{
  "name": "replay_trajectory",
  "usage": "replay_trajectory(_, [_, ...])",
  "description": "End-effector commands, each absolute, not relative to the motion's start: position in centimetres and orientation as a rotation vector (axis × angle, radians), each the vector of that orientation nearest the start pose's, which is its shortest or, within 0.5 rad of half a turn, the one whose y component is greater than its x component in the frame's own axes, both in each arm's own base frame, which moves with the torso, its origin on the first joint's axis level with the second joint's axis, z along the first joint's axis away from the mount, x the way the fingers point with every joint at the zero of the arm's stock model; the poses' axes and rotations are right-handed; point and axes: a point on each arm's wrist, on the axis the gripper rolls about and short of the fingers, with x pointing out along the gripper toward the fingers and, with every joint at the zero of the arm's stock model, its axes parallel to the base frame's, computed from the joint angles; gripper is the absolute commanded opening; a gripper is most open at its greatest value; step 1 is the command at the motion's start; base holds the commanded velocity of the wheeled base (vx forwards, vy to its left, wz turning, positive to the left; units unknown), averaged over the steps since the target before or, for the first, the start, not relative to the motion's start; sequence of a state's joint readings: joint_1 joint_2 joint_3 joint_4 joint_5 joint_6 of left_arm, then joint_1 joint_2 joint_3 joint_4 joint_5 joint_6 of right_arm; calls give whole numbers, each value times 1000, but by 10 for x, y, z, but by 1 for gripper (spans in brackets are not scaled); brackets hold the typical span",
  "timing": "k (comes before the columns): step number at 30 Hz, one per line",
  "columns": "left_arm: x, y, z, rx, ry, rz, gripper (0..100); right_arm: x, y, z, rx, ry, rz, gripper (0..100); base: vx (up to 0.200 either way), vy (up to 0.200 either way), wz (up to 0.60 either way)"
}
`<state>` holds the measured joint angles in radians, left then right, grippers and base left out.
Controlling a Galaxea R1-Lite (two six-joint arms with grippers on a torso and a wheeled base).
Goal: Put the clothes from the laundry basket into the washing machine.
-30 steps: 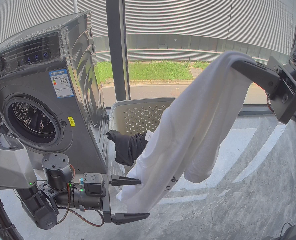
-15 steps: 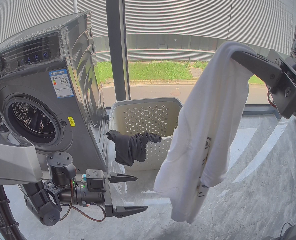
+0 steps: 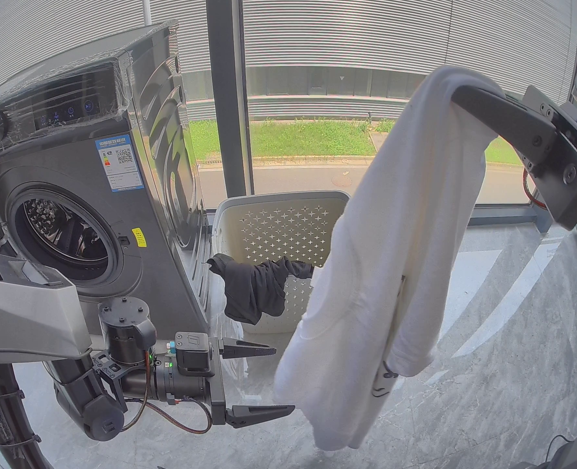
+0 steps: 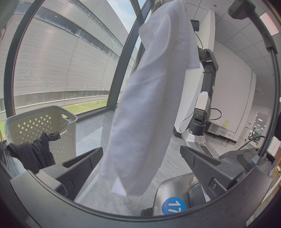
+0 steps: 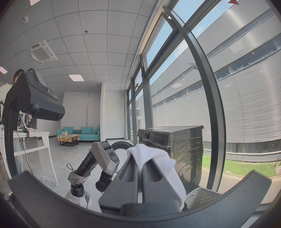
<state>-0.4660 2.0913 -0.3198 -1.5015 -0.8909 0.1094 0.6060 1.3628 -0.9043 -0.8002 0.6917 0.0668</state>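
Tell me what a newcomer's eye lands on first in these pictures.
A long white garment hangs high at centre-right, pinched at its top by the right pincer. Left of it stands the washing machine with its drum open, and beside that the laundry basket with a black garment draped over its front rim. The left pincer sits open low, near the white garment's hem.

I see a white shirt (image 3: 392, 242) hanging limp from my right gripper (image 3: 461, 98). A black garment (image 3: 252, 288) drapes over the rim of the cream laundry basket (image 3: 275, 226), beside the open washing machine (image 3: 60, 164).
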Motion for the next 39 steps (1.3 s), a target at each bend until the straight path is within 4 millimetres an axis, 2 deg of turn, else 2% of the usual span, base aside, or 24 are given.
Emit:
replay_trajectory(1, [239,-144,46,29,223,-1377,100,172,139,322,42,-343,1303,0,0,0,0])
replay_trajectory(6, [243,-144,43,24,234,-1360,100,170,142,323,45,-348,1318,0,0,0,0])
replay_trajectory(15, [253,-145,47,8,226,-1247,100,168,144,324,50,-348,1330,0,0,0,0])
replay_trajectory(21, [255,-145,50,12,207,-1246,100,168,143,325,50,-353,1330,0,0,0,0])
replay_trajectory(22, [255,-145,50,12,205,-1251,0,167,144,325,50,-355,1332,0,0,0,0])
replay_trajectory(30, [251,-158,51,19,192,-1311,0,167,143,328,55,-361,1331,0,0,0,0])
replay_trajectory(39, [250,-159,51,19,192,-1314,0,167,143,328,57,-361,1320,0,0,0,0])
